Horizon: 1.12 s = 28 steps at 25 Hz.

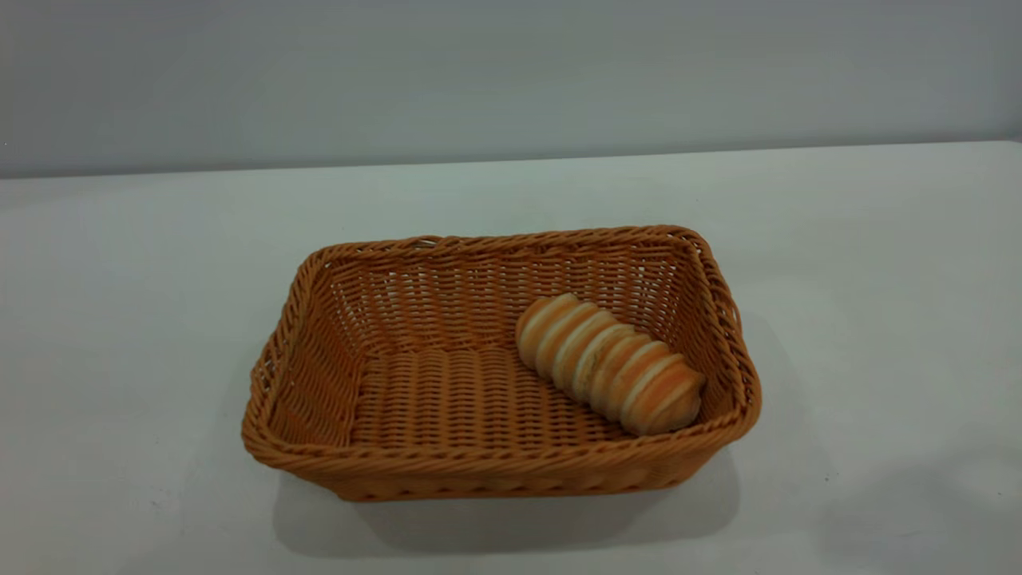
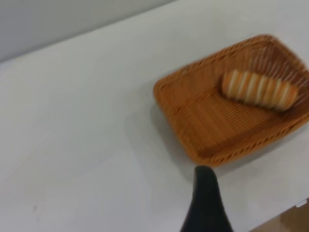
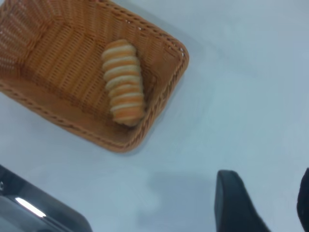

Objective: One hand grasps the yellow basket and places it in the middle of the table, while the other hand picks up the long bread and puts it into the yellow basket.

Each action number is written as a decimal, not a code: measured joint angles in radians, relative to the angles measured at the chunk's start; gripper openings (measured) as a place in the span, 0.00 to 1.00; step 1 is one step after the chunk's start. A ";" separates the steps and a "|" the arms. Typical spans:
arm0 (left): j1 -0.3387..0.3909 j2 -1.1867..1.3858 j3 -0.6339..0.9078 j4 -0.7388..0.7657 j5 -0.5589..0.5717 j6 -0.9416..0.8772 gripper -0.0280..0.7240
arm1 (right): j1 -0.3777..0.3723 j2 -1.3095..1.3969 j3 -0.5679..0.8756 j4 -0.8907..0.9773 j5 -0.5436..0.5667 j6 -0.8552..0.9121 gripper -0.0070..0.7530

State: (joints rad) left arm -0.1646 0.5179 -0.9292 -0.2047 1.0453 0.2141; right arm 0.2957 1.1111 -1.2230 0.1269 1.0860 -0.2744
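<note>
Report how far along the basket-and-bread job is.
Done, by the look of it: the yellow basket sits near the middle of the table, and the long bread lies inside it against the right-hand wall. In hand: nothing. The right gripper is open, away from the basket over bare table; of the left gripper only one finger shows, also off the basket. Left: apparently nothing but parking the arms.

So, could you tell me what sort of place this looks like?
Probably a robot test bench, not a kitchen: a bare white table, a plain grey wall, and only a yellow basket holding long bread.
</note>
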 joint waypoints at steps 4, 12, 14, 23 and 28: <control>0.000 -0.130 0.094 0.053 0.039 -0.059 0.83 | 0.000 -0.178 0.096 0.000 0.008 0.015 0.48; 0.000 -0.384 0.197 0.102 0.118 -0.078 0.83 | 0.000 -0.512 0.289 0.023 0.026 0.022 0.48; 0.000 -0.436 0.219 0.104 0.118 -0.079 0.83 | 0.000 -0.584 0.344 0.031 0.033 0.022 0.48; 0.000 -0.518 0.361 0.111 0.118 -0.079 0.83 | 0.000 -0.897 0.537 0.042 0.099 0.040 0.48; 0.000 -0.518 0.424 0.132 0.113 -0.078 0.83 | 0.000 -1.033 0.592 0.025 0.114 0.085 0.48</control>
State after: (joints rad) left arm -0.1646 0.0000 -0.5051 -0.0727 1.1583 0.1359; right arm 0.2957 0.0783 -0.6307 0.1520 1.1996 -0.1896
